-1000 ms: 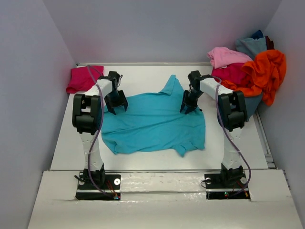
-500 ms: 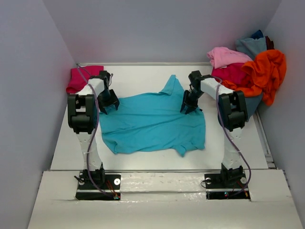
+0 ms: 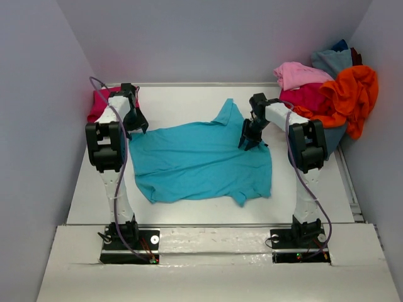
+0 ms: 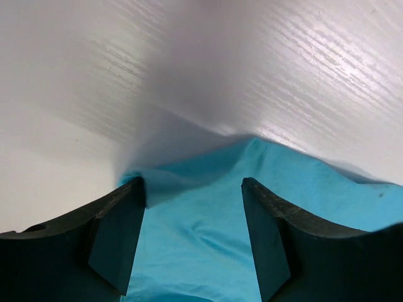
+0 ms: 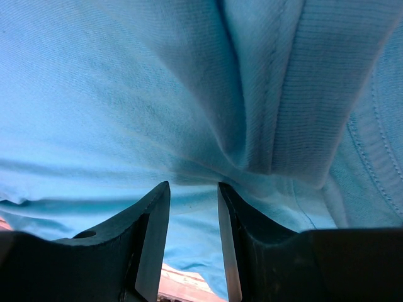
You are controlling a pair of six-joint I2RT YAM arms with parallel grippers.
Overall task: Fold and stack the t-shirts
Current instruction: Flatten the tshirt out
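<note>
Hovers left gripper (image 4: 192, 189), fingers spread, over left edge of turquoise t-shirt (image 3: 201, 163) lying flat on table (image 3: 182, 100). Rests right gripper (image 5: 193, 189), narrowed, at a fold on its right side; cannot tell whether pinching cloth.

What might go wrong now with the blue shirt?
1. The left gripper is open right at the edge of the turquoise t-shirt, so it may grab only a sliver and slip off.
2. The right gripper seems to pinch a bunched fold; pulling could drag the shirt crooked.
3. The shirt pile sits close beside the right arm and might get bumped.
</note>
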